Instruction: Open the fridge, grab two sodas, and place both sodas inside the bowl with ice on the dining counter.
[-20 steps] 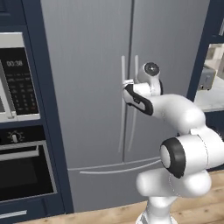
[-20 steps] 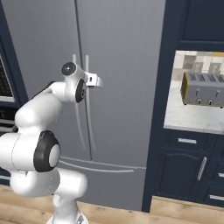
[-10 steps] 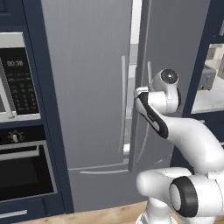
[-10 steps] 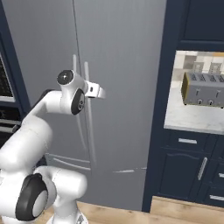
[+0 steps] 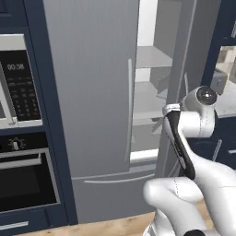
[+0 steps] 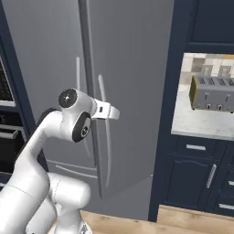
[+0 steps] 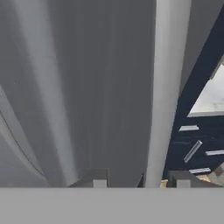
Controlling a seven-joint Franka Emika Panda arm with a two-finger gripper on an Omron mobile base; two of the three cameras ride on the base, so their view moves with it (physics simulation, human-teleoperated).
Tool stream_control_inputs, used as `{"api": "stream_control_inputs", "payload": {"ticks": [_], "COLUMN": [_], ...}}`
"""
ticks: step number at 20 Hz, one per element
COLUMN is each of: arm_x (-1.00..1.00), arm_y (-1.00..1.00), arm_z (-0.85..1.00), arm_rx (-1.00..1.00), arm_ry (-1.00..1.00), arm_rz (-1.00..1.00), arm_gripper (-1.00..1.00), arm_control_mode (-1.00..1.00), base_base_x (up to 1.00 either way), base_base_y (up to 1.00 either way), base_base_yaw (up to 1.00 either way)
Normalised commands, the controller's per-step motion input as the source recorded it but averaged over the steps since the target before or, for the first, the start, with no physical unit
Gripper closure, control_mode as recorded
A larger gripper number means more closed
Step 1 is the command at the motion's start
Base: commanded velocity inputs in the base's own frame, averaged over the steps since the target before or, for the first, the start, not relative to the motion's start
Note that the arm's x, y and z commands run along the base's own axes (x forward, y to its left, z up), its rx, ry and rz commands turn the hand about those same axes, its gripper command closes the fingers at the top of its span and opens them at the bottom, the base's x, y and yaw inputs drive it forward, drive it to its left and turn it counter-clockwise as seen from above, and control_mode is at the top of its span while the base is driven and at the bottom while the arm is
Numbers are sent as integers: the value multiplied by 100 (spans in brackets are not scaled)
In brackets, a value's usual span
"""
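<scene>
The fridge [image 5: 92, 92] stands straight ahead with its left door closed. Its right door [image 6: 132, 68] is swung open, baring the white interior and pale shelves [image 5: 150, 57]. My gripper [image 6: 114, 113] sits at that door's long thin handle [image 6: 106, 137], at mid height. In the hand view my gripper [image 7: 138, 180] is open. The pale handle bar [image 7: 162, 87] runs up between the two fingertips [image 7: 94, 179], with a gap on each side. In the left base view the hand [image 5: 169, 109] is at the open door's edge. The sodas, the bowl and the dining counter are out of view.
A black microwave [image 5: 18, 87] and oven [image 5: 23, 179] are built in left of the fridge. To the right a toaster [image 6: 212, 93] stands on a counter [image 6: 201, 125] above navy drawers [image 6: 196, 173]. The open door stands between the arm and that cabinet.
The right fridge door has swung from closed to well open, with the hand drawing back towards the base. The jaws, shut on the handle before, have come apart.
</scene>
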Motion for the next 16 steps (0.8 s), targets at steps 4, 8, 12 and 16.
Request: {"api": "stream_control_inputs", "payload": {"ticks": [4, 8, 12, 16], "arm_x": [-100, -100, -79, -18], "arm_y": [-1, 31, 67, 89], "arm_z": [2, 62, 98, 83], "arm_rx": [-6, -8, -13, -17], "arm_ry": [-16, -20, -10, -1], "arm_rz": [0, 0, 0, -4], "arm_gripper": [-100, -100, -100, -100], "arm_control_mode": [-100, -100, -100, -100], "base_base_x": [0, 0, 0, 0], "base_base_y": [0, 0, 0, 0], "base_base_yaw": [0, 0, 0, 0]}}
